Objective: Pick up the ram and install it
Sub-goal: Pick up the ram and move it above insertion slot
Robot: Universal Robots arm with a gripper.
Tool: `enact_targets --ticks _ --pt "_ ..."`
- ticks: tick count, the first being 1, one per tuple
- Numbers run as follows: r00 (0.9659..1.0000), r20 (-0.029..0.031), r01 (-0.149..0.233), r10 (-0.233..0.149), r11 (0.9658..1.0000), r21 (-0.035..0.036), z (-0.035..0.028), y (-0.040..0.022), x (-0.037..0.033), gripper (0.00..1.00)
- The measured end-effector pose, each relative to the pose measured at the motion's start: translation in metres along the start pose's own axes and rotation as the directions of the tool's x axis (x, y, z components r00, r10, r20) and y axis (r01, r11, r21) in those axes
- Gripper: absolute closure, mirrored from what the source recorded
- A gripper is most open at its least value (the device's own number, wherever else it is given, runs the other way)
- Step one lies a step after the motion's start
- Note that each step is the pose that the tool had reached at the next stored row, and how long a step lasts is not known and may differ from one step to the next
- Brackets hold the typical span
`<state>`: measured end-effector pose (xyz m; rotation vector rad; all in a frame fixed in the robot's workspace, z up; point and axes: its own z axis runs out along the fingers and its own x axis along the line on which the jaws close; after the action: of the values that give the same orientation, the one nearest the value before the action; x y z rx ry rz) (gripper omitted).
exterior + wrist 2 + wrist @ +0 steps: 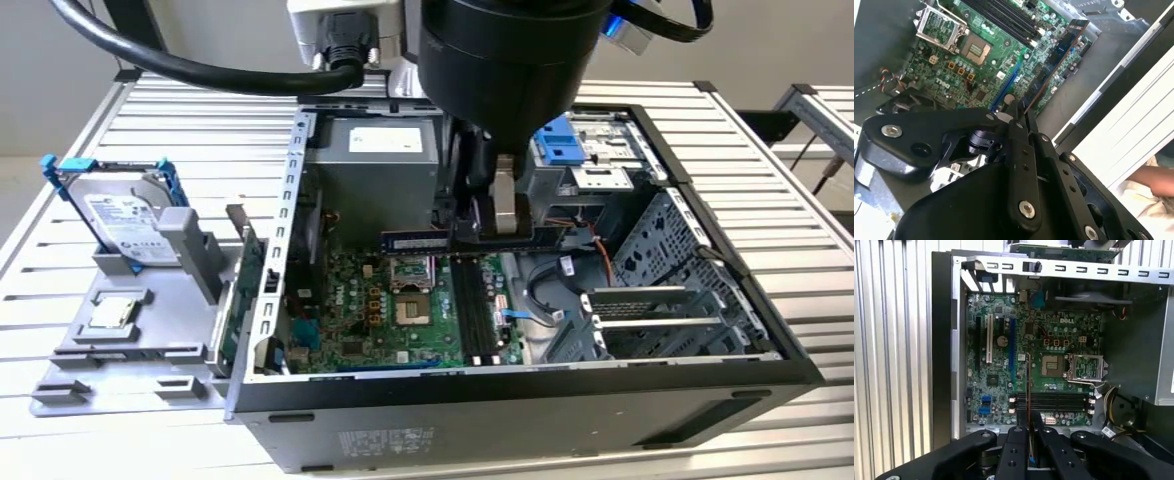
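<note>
Carrying step: the gripper [491, 236], clamped on the ram [414, 240], holds it crosswise to the memory slots [470, 300] at its 6 o'clock; seating likely needs a quarter turn.

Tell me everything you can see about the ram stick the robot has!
The ram is a long, thin, dark blue circuit stick. The gripper is shut on its middle and holds it on edge and level. It hangs inside the open computer case, above the green motherboard, and is not yet in a slot.
</note>
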<state>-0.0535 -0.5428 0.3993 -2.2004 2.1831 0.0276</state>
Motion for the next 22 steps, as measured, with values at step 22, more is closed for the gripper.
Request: enact_targets --ticks 22 --pt "1.0000 0.0000 0.000 0.000 1.0000 0.0000 0.0005 -0.0057 -0.0090 1.00"
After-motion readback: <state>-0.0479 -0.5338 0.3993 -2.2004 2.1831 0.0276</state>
